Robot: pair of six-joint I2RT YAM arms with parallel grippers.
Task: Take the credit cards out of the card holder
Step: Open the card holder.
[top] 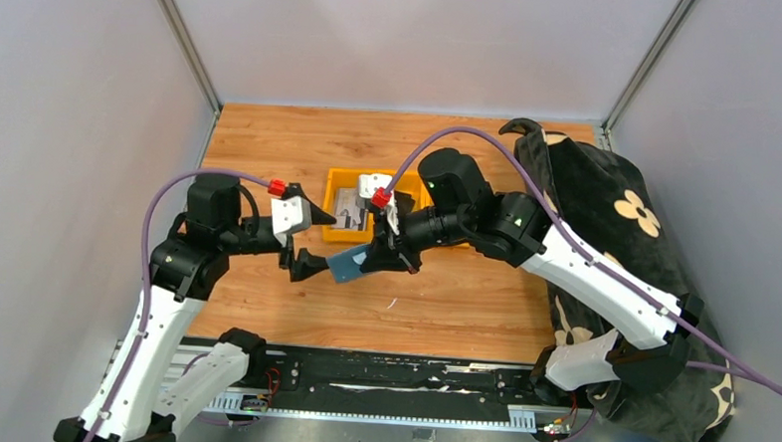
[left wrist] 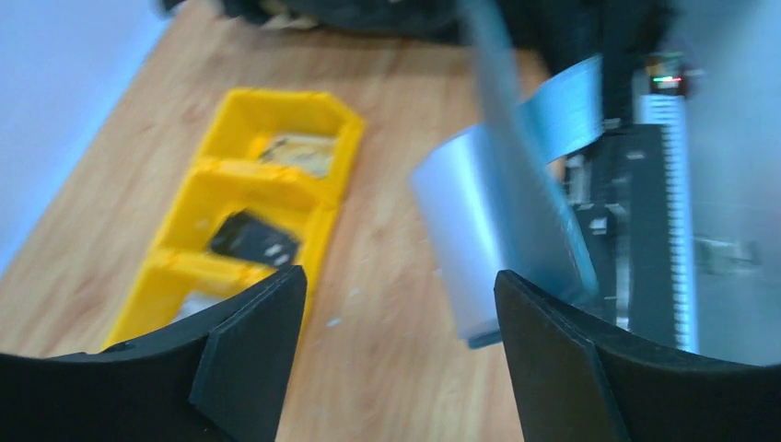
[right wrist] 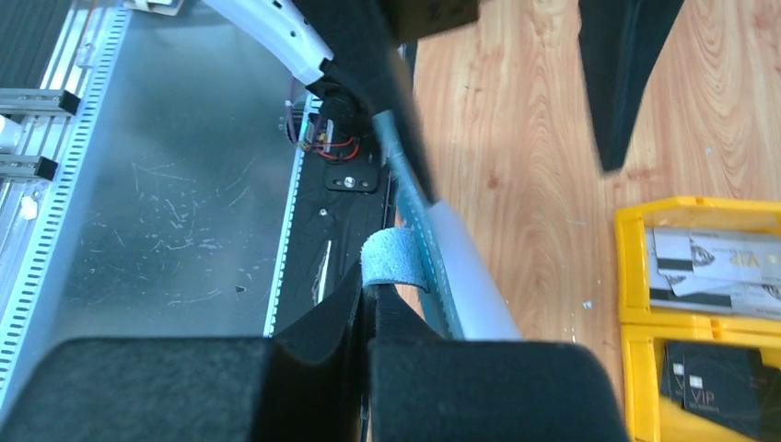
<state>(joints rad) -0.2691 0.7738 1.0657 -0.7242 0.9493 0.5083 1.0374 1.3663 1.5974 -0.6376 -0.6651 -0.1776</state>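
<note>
The slate-blue card holder (top: pixel 348 264) is held above the wooden table between the two arms. My right gripper (top: pixel 378 255) is shut on its small tab (right wrist: pixel 394 262); its fingers (right wrist: pixel 460 387) are pressed together in the right wrist view. My left gripper (top: pixel 311 239) is open, and the holder's free end with the pale shiny panel (left wrist: pixel 497 239) lies between its fingers, close to the right finger (left wrist: pixel 562 359). Pale cards (right wrist: pixel 709 267) and a dark card (right wrist: pixel 718 387) lie in the yellow bin (top: pixel 339 235). Whether any card is inside the holder is hidden.
The yellow bin has several compartments and sits just behind the grippers; it also shows in the left wrist view (left wrist: pixel 230 180). A black flowered bag (top: pixel 616 221) lies along the right side. A metal rail (top: pixel 380 390) runs along the near edge.
</note>
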